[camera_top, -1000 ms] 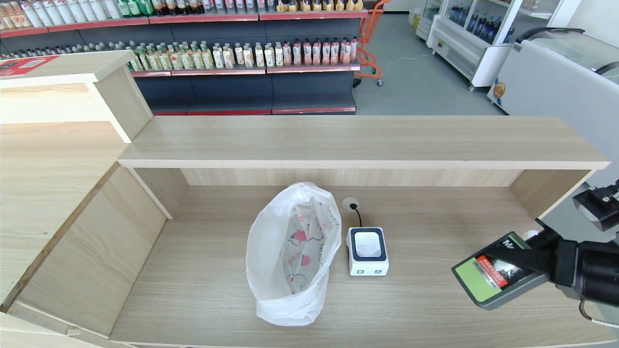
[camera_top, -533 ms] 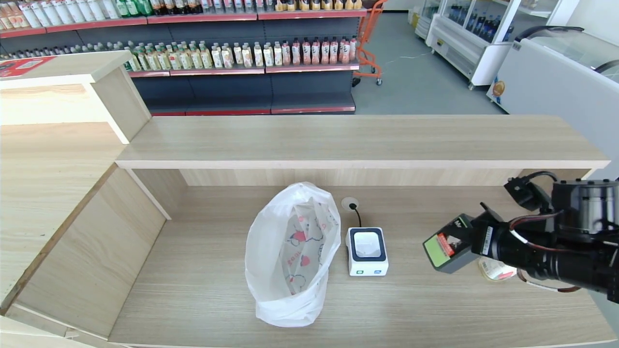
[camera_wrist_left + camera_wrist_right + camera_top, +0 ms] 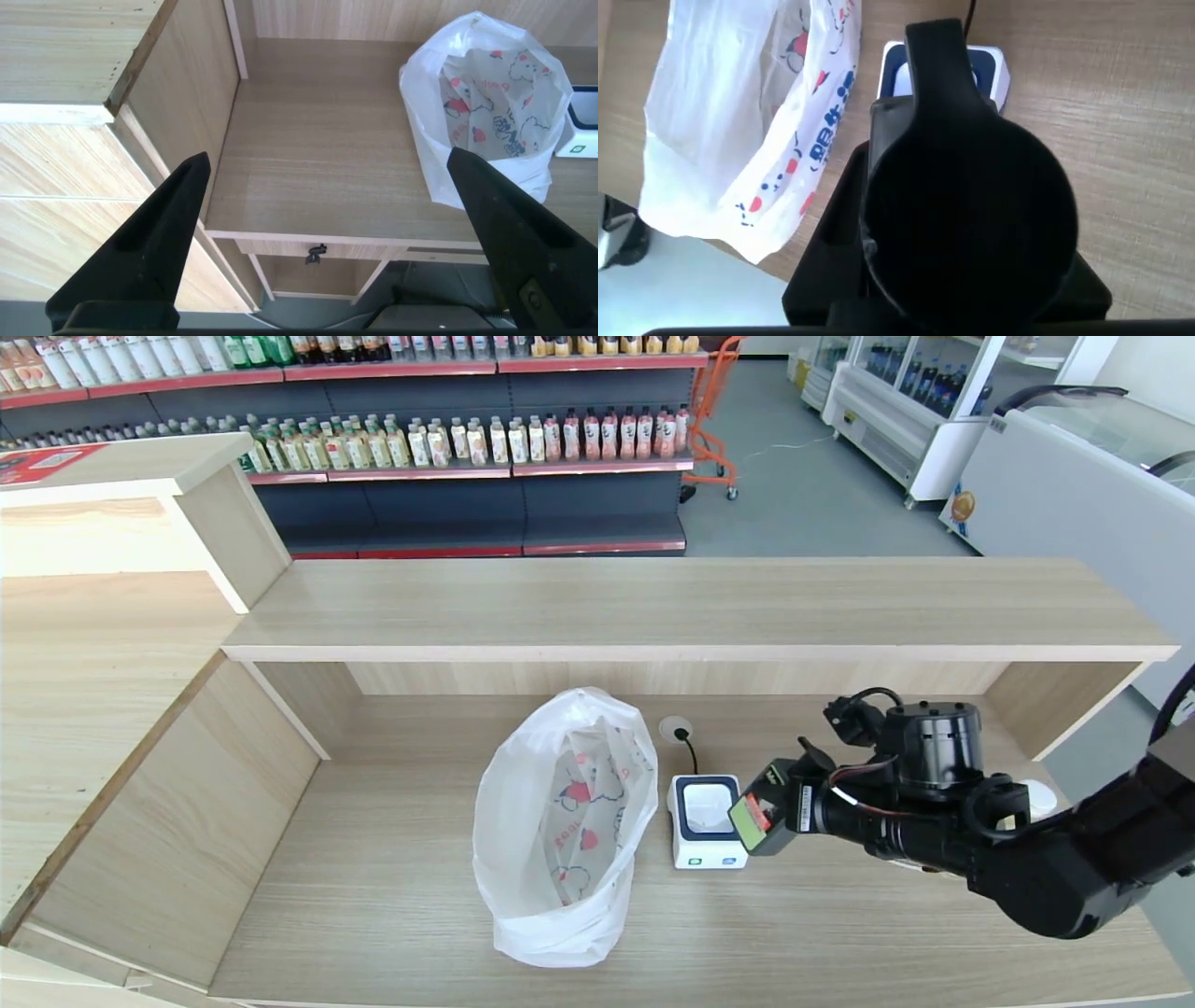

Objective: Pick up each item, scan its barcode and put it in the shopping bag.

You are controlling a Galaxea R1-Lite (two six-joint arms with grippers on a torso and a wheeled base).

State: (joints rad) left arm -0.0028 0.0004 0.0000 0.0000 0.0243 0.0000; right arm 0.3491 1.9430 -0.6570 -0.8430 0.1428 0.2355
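My right gripper (image 3: 775, 800) is shut on a small dark box (image 3: 750, 819) with a green and red label. It holds the box in the air at the right edge of the white barcode scanner (image 3: 707, 821), label end toward the scanner. The white plastic shopping bag (image 3: 560, 821) stands open just left of the scanner, with no item to be seen inside. In the right wrist view the held box (image 3: 971, 215) covers most of the scanner (image 3: 994, 67), and the bag (image 3: 757, 121) lies beside it. My left gripper (image 3: 327, 163) hangs open off the counter's left front, away from the bag (image 3: 486, 103).
The lower counter (image 3: 840, 933) is walled by a raised wooden ledge (image 3: 691, 607) at the back and side panels left and right. A white round item (image 3: 1038, 796) sits behind my right arm. The scanner cable runs to a grommet (image 3: 676, 728).
My right arm has carried the box from the counter's right edge leftward, bringing it up against the scanner. The bag and scanner have not moved.
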